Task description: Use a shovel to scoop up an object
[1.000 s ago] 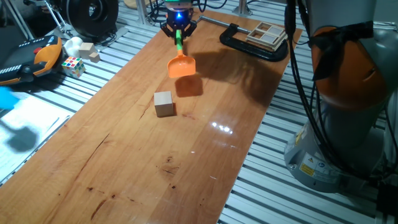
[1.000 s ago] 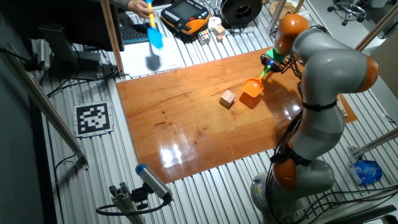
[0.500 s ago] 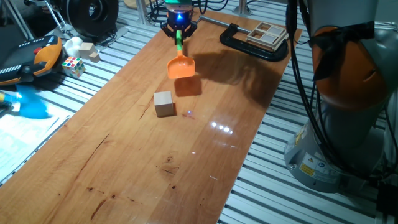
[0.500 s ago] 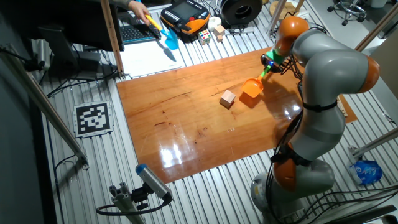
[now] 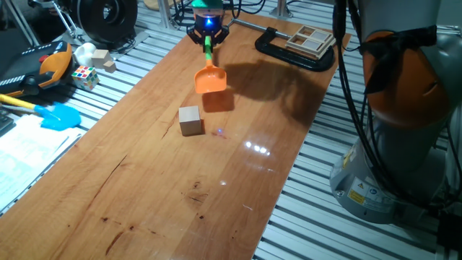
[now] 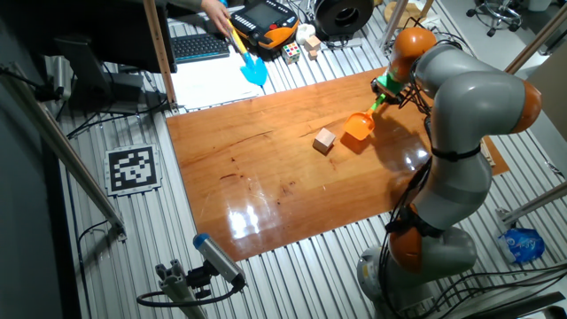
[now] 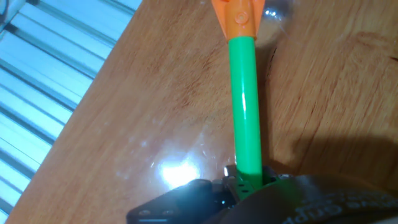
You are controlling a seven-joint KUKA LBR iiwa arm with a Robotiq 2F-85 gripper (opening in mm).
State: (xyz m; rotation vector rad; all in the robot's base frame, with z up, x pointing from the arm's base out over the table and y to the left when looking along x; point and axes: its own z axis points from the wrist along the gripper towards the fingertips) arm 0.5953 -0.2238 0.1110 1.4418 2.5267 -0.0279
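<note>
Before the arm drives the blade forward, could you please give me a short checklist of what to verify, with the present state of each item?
1. Hand closed on the shovel's green shaft: ok, as the hand view shows the shaft running into the hand.
2. Orange blade pointing toward the wooden cube: ok.
3. Blade apart from the cube, with a stretch of bare table between them: ok.
4. Blade edge flat on the table: cannot tell.
5. Path from blade to cube free of other things: ok.
6. Blue shovel, held by a person beside the table, away from the cube: ok.
</note>
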